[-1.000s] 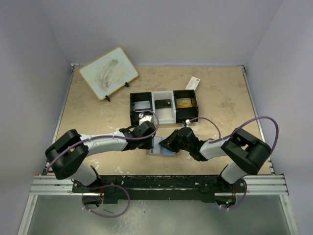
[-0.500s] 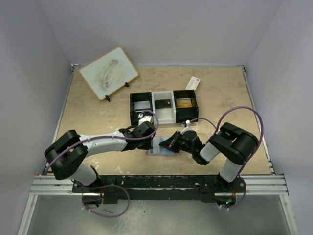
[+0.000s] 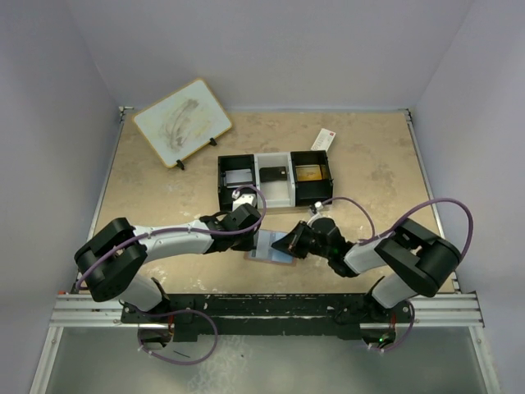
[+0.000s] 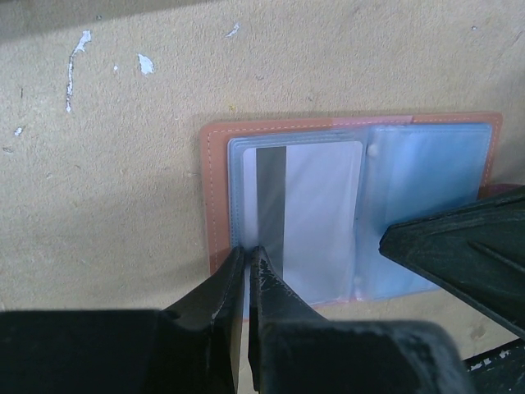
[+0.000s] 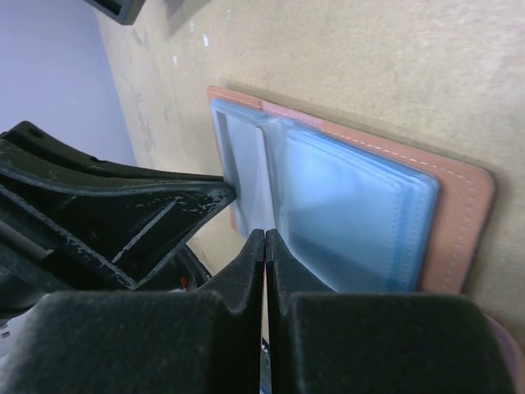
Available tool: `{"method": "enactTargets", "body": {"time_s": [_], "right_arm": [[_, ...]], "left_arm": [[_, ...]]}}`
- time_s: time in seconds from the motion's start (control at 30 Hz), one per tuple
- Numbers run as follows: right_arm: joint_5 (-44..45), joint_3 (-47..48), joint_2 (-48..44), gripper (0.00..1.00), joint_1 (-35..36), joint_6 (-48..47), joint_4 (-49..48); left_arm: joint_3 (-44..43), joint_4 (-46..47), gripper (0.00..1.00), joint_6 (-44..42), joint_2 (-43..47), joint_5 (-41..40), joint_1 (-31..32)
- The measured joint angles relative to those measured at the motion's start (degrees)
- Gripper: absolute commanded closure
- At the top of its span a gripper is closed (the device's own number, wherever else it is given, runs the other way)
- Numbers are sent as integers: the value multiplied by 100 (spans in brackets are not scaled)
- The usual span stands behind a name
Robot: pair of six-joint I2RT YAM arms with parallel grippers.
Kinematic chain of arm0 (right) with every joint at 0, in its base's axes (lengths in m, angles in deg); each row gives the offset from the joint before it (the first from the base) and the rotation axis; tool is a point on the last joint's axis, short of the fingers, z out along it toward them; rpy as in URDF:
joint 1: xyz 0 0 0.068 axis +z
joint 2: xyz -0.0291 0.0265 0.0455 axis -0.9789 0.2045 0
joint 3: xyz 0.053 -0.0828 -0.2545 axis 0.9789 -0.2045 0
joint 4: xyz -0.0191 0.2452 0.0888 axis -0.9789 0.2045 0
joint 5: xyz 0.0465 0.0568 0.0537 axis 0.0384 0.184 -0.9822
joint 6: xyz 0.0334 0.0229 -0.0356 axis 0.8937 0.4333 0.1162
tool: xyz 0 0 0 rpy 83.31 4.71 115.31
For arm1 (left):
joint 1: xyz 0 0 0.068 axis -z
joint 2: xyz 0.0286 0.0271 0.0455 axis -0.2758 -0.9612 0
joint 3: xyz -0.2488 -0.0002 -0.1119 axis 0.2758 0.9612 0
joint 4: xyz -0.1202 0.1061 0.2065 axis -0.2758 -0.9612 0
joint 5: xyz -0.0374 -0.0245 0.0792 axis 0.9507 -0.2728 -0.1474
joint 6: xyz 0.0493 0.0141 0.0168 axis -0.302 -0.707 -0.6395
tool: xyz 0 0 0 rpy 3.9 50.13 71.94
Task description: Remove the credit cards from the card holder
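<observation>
**Open holder, one card inside**

The card holder (image 3: 264, 246) lies open, with a striped credit card (image 4: 320, 205) in one pocket. Beyond it, a tray (image 3: 221, 185) holds a grey card (image 3: 238, 175) and a dark card (image 3: 272, 174). The left gripper (image 4: 246, 250), pinched closed, meets the holder's edge at the stripe. The right gripper (image 5: 264, 238), also closed, sits at its fold.

Both grippers crowd the open card holder (image 3: 267, 249). Your left gripper (image 4: 246, 250) is pinched closed at its left edge, and your right gripper (image 5: 264, 238) is closed over its middle fold. The tray (image 3: 222, 185) walls off the far side just behind. The left arm (image 3: 172, 238) and right arm (image 3: 365, 253) bar the sides. Bare bench (image 3: 148, 197) lies open left and right of the tray.
</observation>
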Motion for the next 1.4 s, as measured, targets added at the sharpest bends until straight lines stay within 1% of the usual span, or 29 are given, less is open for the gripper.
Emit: {"method": "enactTargets", "body": {"time_s": [0.13,0.2,0.27,0.43,0.63,0.9,1.0,1.03,1.23,1.37,1.4], "right_arm": [[4,70,-70,84,-24,-155,503],[-44,212,9,80,-24,-260,673],[-157,393,157,77,-24,-363,710],[-326,734,461,74,-35,-575,778],[-470,730,533,77,-72,-713,592],[-693,575,881,89,-149,-800,-186],[-721,505,964,96,-168,-796,-424],[-721,479,988,100,-168,-789,-501],[-691,437,964,100,-168,-739,-503],[-651,345,608,100,-153,-645,-192],[-656,334,520,100,-136,-632,-140]], "left_arm": [[0,2,100,-39,0,0,0],[0,4,100,-59,0,2,0],[0,7,100,-79,0,9,0],[0,2,100,-151,0,35,0],[-2,9,100,-208,0,55,0],[-2,4,100,-251,0,70,-7],[-2,4,100,-258,0,72,-7],[-2,4,100,-258,0,72,-7],[-2,-9,100,-262,2,33,-7],[-4,-7,100,-254,0,15,0],[-4,-4,98,-254,0,11,2]]}}
